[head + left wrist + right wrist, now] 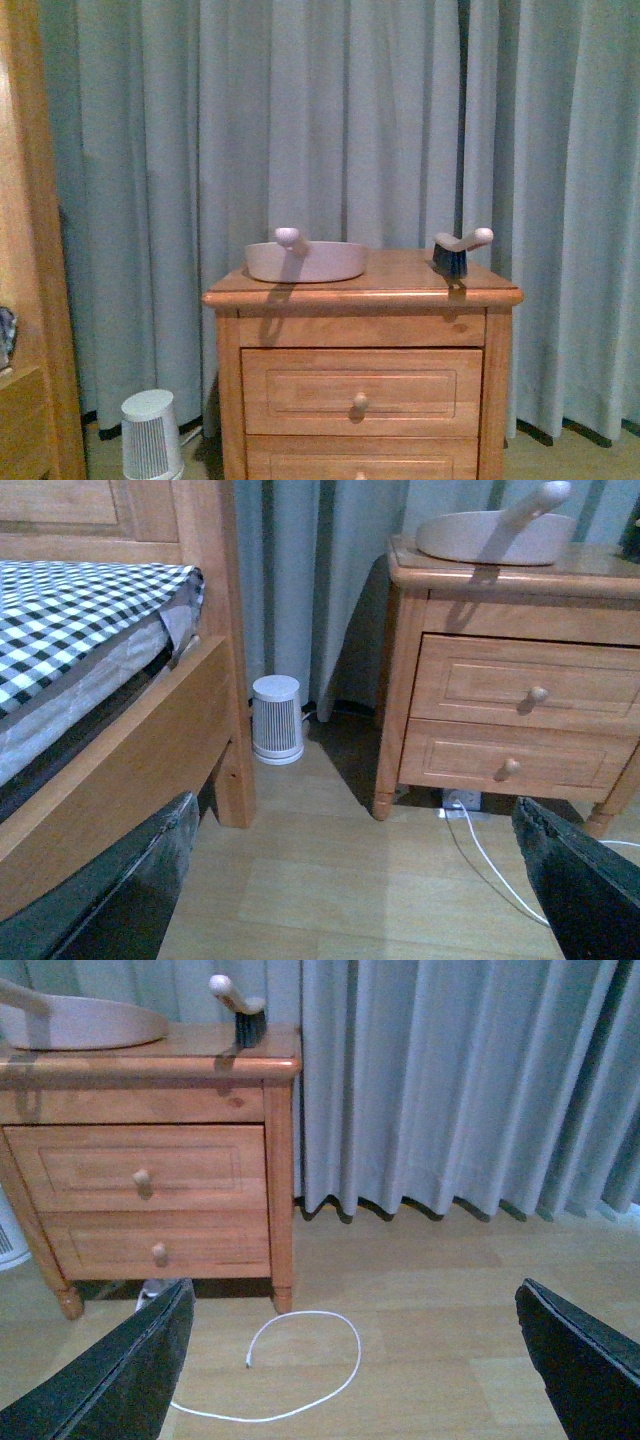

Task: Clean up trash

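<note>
Both arms hung low over the wood floor [450, 1300]. The left gripper [352, 810] was spread wide with nothing between its dark fingers [130, 890], and the right gripper [352, 1290] gaped just as wide and just as empty. Ahead stood the nightstand [400, 285] against the grey-blue curtain [400, 120]. The pinkish dustpan [305, 261] sat on the left part of its top, handle rising toward the near side. The brush [455, 255] stood on its dark bristles close to the right edge, pale handle curving off to the right, well apart from the pan. On the floor to the left, between the bed [120, 740] and the nightstand, stood a small white ribbed unit [152, 435]. A white cable [310, 1360] lay looped on the floor near the nightstand's right leg. As for the trash, no view showed it clearly enough to say where it lay.
</note>
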